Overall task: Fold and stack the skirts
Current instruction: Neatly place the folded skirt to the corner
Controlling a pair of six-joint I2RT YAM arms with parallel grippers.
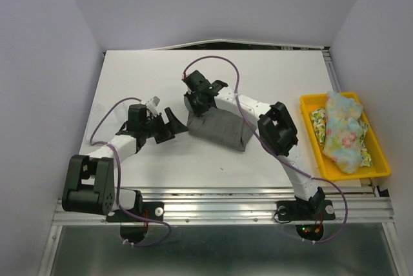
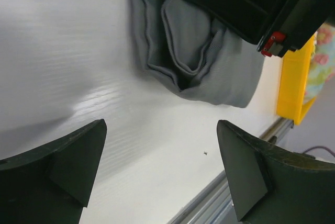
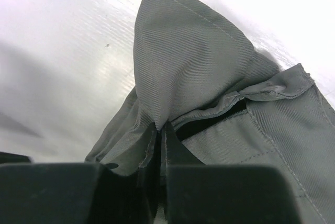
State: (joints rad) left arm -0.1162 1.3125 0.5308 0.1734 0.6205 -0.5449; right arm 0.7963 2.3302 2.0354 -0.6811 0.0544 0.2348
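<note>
The right gripper pinches shut on a far corner of the one grey skirt, folded mid-table with its long axis slanting far-left to near-right, while the left gripper gapes empty just beside it and two floral skirts lie in one yellow tray.

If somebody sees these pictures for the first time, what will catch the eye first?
The bright yellow tray at the right edge of the table stands out first, with pastel floral skirts heaped in it. Next comes the dark grey skirt, lying in folds mid-table, one edge pinched by the right gripper, its fingers shut. The left gripper is open just to its left, holding nothing.
</note>
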